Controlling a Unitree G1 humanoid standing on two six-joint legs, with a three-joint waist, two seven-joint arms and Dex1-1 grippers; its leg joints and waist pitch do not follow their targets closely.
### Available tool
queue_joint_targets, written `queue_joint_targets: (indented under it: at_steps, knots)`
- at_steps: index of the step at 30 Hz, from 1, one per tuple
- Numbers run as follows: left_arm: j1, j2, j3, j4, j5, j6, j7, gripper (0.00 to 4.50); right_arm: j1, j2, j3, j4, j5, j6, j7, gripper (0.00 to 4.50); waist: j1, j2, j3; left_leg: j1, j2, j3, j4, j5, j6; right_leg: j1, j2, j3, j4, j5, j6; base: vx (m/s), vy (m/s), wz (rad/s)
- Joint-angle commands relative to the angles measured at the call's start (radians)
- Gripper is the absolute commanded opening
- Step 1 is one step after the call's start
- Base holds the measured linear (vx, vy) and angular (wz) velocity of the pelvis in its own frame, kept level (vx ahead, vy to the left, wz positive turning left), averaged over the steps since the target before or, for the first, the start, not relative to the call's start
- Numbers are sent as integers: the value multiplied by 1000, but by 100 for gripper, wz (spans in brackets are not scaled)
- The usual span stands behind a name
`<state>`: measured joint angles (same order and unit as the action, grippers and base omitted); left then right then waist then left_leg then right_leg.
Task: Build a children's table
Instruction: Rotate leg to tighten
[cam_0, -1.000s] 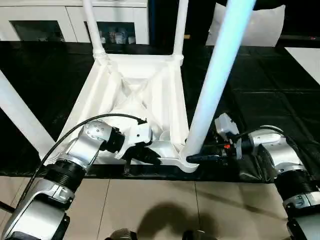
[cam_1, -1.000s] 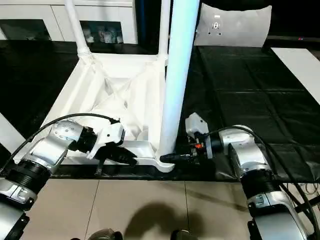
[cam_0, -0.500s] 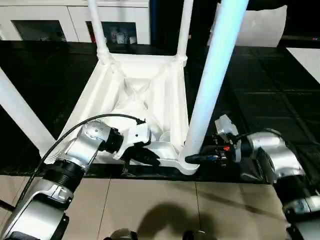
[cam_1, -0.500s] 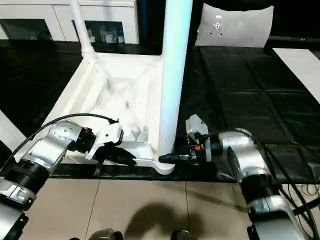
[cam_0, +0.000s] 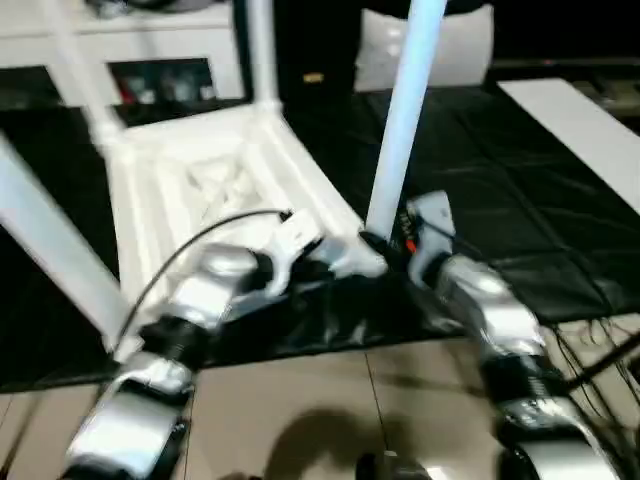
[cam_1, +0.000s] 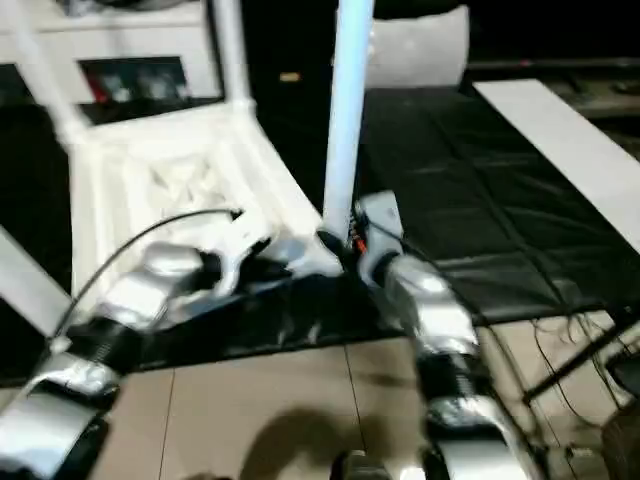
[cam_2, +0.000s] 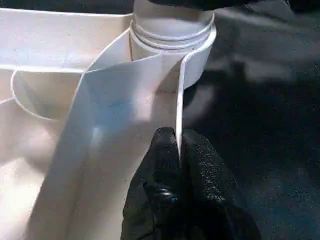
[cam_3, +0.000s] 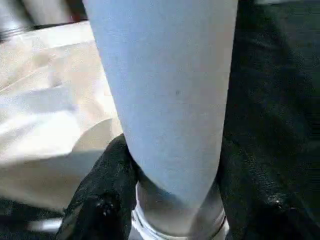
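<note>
I've got the right gripper (cam_3: 172, 195) clamped round the base of the near leg (cam_0: 400, 130), fingers hugging it on both sides just above its collar. The left gripper (cam_2: 179, 150) is pinched together on the thin rim of the upturned table top (cam_0: 200, 180), around nine o'clock of that leg. My read: I'm seating this leg in its corner socket (cam_2: 172, 37), so keep it plumb, brace the rim, twist smoothly.
</note>
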<state>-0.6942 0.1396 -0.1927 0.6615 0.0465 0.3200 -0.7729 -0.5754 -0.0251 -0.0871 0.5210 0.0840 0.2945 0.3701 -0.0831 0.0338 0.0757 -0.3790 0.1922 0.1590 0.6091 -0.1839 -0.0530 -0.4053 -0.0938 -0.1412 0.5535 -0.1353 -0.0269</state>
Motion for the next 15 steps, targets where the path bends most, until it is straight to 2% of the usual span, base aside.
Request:
queue_joint_targets:
  at_steps: [1,2,4,6,9,11,13,14,15]
  knots:
    - [-92,-84,40,-57,-28,-32,107,0,-19,126,67,52,54,20,11,194,-3,8,-81,9,26,-24,-71,-355,45,58,-57,27,-92,-510,-91,0,0,0]
    - [-91,-89,38,-61,-26,-32,115,0,-22,132,63,58,50,1,3,250,-4,6,-84,7,30,-23,-72,-325,58,58,-59,33,-84,-424,-127,0,0,0]
    - [-81,-80,27,-74,-22,-36,98,0,-17,127,49,48,54,-3,11,264,-2,1,-87,-4,29,-18,-71,-264,84,66,-60,40,-69,-316,-171,0,0,0]
    - [-63,-59,13,-90,-19,-47,66,0,-5,108,35,31,55,0,27,266,2,1,-89,-2,29,-14,-68,-218,111,66,-61,43,-60,-262,-199,0,0,0]
    - [-46,-36,2,-105,-19,-54,33,0,9,82,31,13,60,-5,57,306,11,-1,-93,-6,27,-9,-64,-153,141,73,-62,45,-53,-217,-211,0,0,0]
    - [-17,8,-11,-130,-24,-62,-33,0,42,8,42,-21,60,-44,131,317,18,0,-94,-8,29,-11,-64,-123,156,76,-61,46,-44,-173,-222,0,0,0]
    - [-7,27,-18,-136,-23,-72,-62,0,52,-21,39,-29,62,-66,156,344,24,-2,-94,-9,29,-7,-59,-96,176,75,-59,51,-36,-124,-238,0,0,0]
    - [2,45,-27,-140,-22,-81,-90,0,57,-37,23,-36,79,-79,182,355,23,-3,-94,-11,28,-7,-59,-95,177,76,-59,51,-34,-126,-241,0,0,0]
    - [9,58,-33,-144,-23,-89,-115,0,64,-52,14,-45,93,-90,214,355,29,0,-94,-6,29,-7,-59,-104,177,74,-59,50,-37,-147,-237,0,0,0]
